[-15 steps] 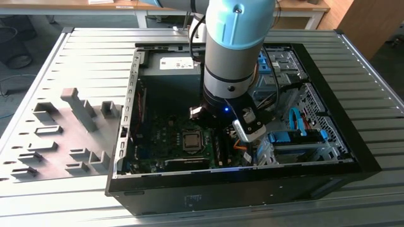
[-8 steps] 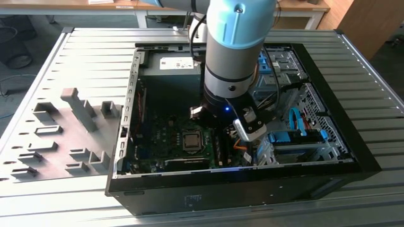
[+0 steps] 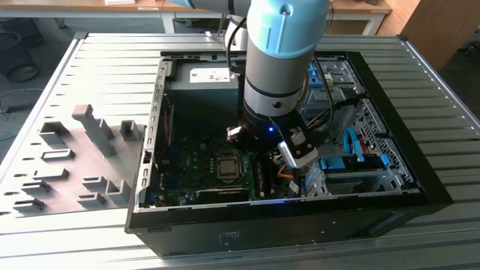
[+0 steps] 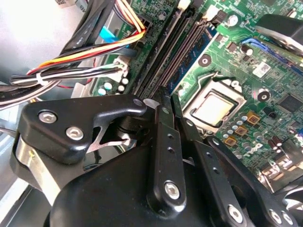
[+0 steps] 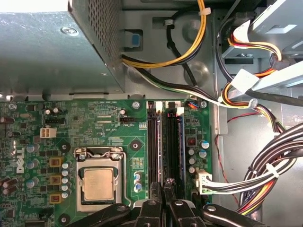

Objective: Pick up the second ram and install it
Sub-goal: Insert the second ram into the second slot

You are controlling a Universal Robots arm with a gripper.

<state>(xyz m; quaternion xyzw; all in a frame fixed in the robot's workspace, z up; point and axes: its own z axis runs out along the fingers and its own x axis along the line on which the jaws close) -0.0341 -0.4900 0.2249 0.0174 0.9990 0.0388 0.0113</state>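
My gripper (image 3: pixel 289 160) is low inside the open computer case (image 3: pixel 285 216), over the motherboard. In both wrist views its two black fingers meet at the tips (image 5: pixel 164 185) (image 4: pixel 163 100), right on the row of long memory slots (image 5: pixel 165 146) (image 4: pixel 176 52). A thin dark strip runs along the slot line from under the tips. I cannot tell whether that strip is the second ram seen edge-on or just the slot. No blue-green board face shows between the fingers.
The processor socket (image 5: pixel 98 183) (image 4: pixel 213 108) (image 3: pixel 226 167) lies beside the slots. Bundled cables (image 5: pixel 265 184) and a white connector (image 5: pixel 201 182) crowd their other side. A metal power supply box (image 5: pixel 47 52) stands beyond. A grey slotted holder (image 3: pixel 82 163) sits on the table at the exterior view's left.
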